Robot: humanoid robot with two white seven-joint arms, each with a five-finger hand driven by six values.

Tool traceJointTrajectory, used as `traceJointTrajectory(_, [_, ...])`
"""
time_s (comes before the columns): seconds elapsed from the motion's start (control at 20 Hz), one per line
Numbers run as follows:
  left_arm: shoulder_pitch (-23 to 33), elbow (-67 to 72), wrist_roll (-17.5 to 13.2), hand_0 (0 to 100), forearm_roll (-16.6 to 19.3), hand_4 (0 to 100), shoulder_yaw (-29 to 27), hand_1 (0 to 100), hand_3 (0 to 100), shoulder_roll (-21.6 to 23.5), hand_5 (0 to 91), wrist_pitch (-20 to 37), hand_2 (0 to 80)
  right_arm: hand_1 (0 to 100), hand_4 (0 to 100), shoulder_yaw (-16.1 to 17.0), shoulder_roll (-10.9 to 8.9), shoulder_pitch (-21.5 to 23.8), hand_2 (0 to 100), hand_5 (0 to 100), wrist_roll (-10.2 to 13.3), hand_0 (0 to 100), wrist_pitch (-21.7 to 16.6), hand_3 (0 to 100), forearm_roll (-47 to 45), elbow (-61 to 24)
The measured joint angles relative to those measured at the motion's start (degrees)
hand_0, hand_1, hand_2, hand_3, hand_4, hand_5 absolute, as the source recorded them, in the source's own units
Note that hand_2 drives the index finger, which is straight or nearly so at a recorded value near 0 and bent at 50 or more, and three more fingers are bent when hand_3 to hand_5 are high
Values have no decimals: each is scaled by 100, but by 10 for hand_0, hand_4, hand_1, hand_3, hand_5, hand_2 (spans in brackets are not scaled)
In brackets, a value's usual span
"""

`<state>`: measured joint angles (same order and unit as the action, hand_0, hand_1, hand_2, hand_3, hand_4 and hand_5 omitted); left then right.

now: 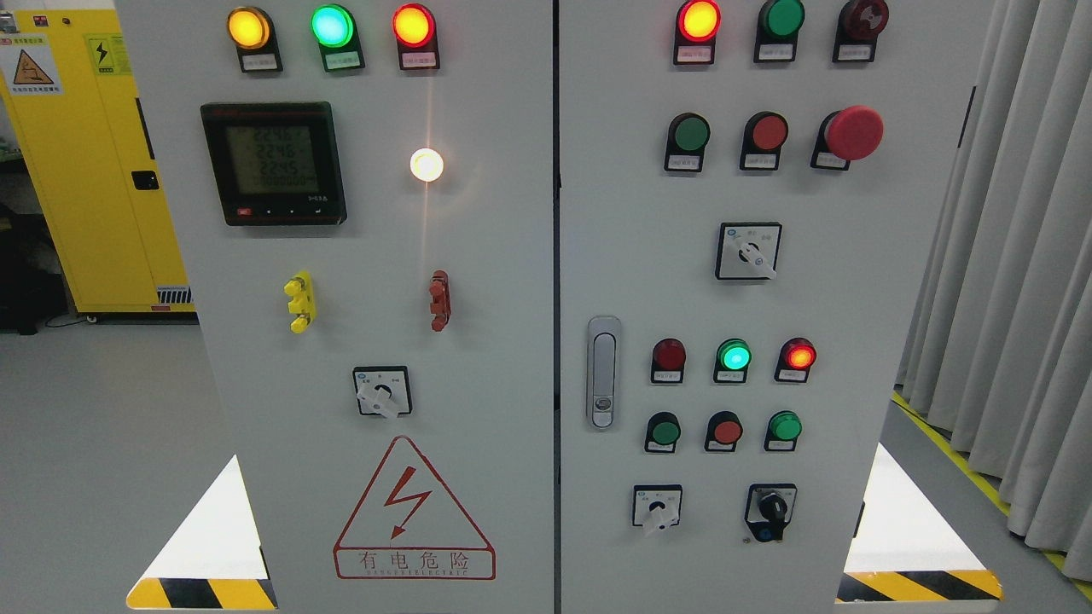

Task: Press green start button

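Note:
A grey electrical cabinet [478,256] fills the head view. Its right door carries a green push button [690,134] in the upper row, next to a red push button [769,133] and a red mushroom stop button [854,133]. Lower down are two more green push buttons [665,431] [784,426] with a red one [727,431] between them. Above those sit indicator lamps: a dark red one [669,354], a lit green one [734,356] and a lit red one [799,355]. Neither of my hands is in view.
Rotary switches [748,252] [657,510] [382,394], a key switch [770,510] and a door handle [603,373] are on the panel. The left door holds a digital meter [273,162] and a high-voltage warning triangle [413,510]. A yellow cabinet [85,162] stands at the left, curtains [1015,256] at the right.

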<state>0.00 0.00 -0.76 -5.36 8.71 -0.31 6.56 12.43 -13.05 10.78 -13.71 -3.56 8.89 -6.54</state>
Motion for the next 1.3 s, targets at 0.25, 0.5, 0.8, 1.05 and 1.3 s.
traceJointTrajectory(0.25, [0,0,0,120,0,0,0,556,0,11,0,1,0,446,0,-27,46,-63,0,0,-23,236,-354,0,19,-284])
traceJointTrajectory(0.5, [0,0,-2,120,0,0,0,556,0,-52,0,1,0,458,0,-48,154,-20,0,0,-15,232,-463,13,51,-1051])
traceJointTrajectory(0.8, [0,-1,-3,120,0,0,-1,556,0,-144,0,1,0,466,38,-172,265,150,0,0,-387,232,-762,99,84,-2480])
traceJointTrajectory(1.05, [0,0,-2,120,0,0,-1,556,0,-253,0,1,0,474,94,-414,320,220,0,0,-542,221,-1552,151,143,-3590])
traceJointTrajectory(1.3, [0,0,-2,120,1,0,2,556,0,-369,0,1,0,489,267,-628,356,260,0,114,-596,208,-1799,264,314,-4768])
